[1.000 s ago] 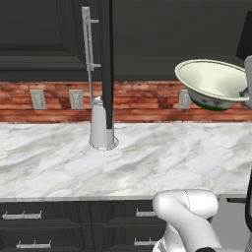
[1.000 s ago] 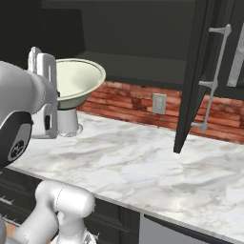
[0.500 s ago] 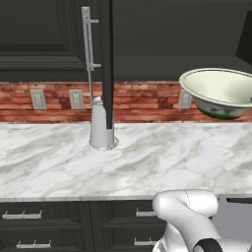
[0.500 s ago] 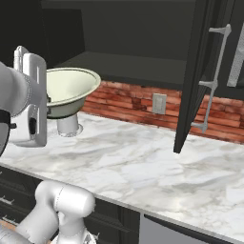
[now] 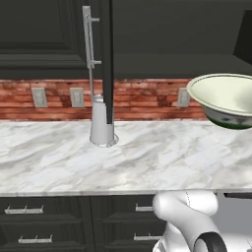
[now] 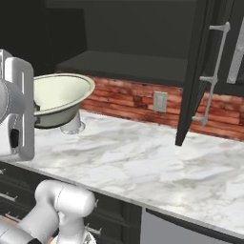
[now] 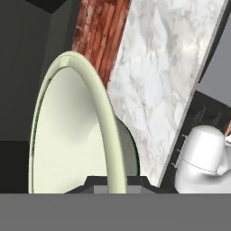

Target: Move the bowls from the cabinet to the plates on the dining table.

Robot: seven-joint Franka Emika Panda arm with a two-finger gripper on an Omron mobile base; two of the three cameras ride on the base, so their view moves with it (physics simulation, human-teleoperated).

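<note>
Bowl [image 5: 227, 99], the cream one with green marks, hangs in the air above the bench [image 5: 147, 157], near its right end in the left base view and out past the front lip of the open cabinet [image 6: 128, 62]. The pincer [image 7: 115, 180] is closed narrow on the bowl's rim, as the hand view shows, with the rim running up between the two tips.

A hold on a thin rim alone looks weak. My guess is that a quick swing or a turn of the base could let the bowl tip or slip, and it would fall onto the marble. No plates or dining table can be seen, so a long carry likely lies ahead.

An open cabinet door [image 6: 198, 71] with a long bar handle [image 6: 214, 71] hangs over the bench on the right and could be clipped. A grey upright holder [image 5: 102, 123] stands near the back edge by the brick wall [image 5: 142, 98], which carries outlets [image 6: 159, 101]. Drawers [image 5: 44, 224] sit under the front edge.
</note>
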